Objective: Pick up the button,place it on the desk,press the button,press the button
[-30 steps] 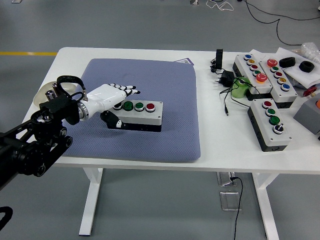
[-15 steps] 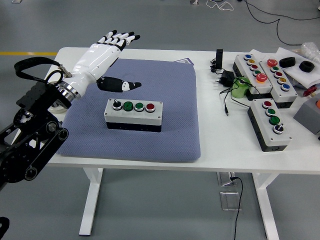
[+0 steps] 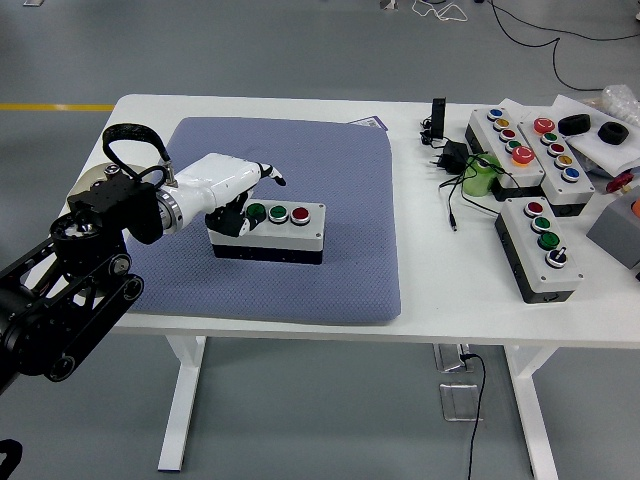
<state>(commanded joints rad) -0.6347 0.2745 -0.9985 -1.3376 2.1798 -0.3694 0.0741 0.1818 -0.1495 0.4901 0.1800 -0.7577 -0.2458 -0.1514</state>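
On blue mat (image 3: 340, 250), button box (image 3: 275, 230) lies left-right.

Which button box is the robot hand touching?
The button box alone on the blue mat, under the left robot hand. The other boxes sit at the table's right, untouched.

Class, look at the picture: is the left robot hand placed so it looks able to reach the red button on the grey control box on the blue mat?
Probably yes. The left robot hand is already over the left end of the control box, and nothing lies between it and the red button on top.
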